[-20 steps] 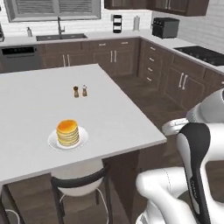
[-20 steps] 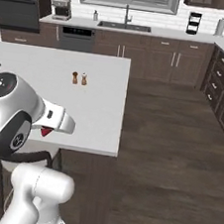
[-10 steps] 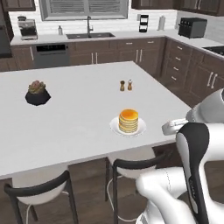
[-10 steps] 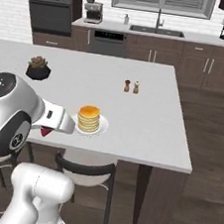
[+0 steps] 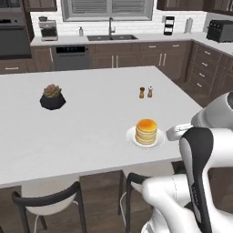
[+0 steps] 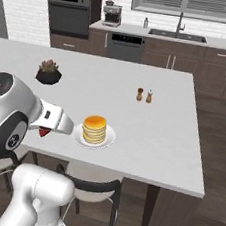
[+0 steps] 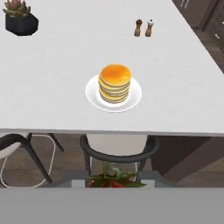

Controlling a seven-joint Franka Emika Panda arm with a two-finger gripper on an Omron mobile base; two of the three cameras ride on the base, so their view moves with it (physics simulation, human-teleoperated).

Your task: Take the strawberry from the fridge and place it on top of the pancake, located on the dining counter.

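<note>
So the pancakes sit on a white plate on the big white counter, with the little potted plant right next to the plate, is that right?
Not quite. The pancakes do sit on a white plate on the white counter, but the potted plant stands far off across the counter, as the left base view shows.

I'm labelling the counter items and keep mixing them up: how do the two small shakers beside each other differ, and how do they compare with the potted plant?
The left shaker is brown with a dark top; the right shaker is brown with a white top. Both are slim and upright, while the potted plant is wider and squat, a black pot with green and pinkish leaves. The shakers stand close together towards the counter's right end; the plant sits apart, far to one side. All three rest on the white dining counter.
</note>
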